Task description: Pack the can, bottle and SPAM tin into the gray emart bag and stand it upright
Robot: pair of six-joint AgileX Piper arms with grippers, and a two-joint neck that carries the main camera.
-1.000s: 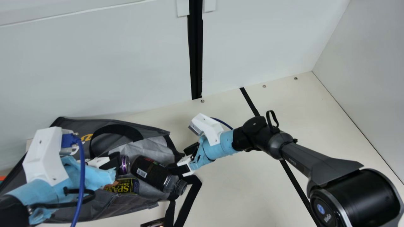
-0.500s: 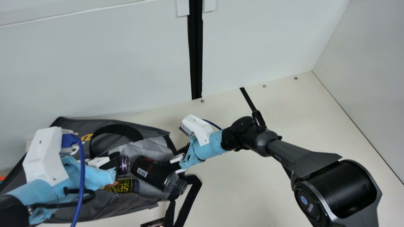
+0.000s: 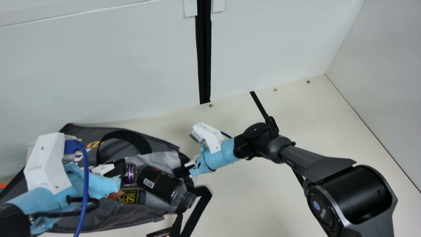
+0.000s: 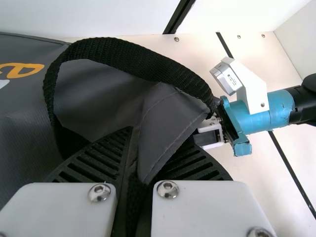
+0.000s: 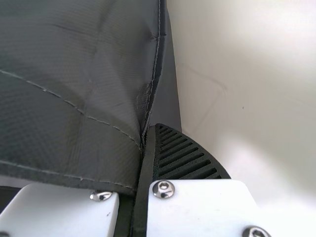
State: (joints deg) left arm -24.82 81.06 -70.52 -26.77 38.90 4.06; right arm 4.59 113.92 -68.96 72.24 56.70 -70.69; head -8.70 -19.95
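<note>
Fabric (image 4: 170, 123) of the gray emart bag (image 3: 98, 219) is pinched in the left gripper (image 4: 137, 163). SPAM tin (image 3: 130, 196), can (image 3: 131, 173) and bottle (image 3: 162, 186) lie in the open bag, the bottle's neck at its edge. The right gripper (image 5: 146, 136) is closed on the bag's side edge. Raising the bag well probably calls for both grips rising evenly, mouth first, so the bottle slides inward. The left arm hides part of the bag and tin; the can is partly covered.

The bag (image 3: 98, 215) looks like matt coated cloth, its strap (image 4: 113, 51) coarse woven webbing, its lining (image 3: 162, 160) silvery and creased. The can (image 3: 130, 172) has a metallic shine; the bottle (image 3: 161, 184) looks glossy metal. Metal screws (image 3: 275, 90) dot the smooth bench (image 3: 250, 197) by its far edge.
</note>
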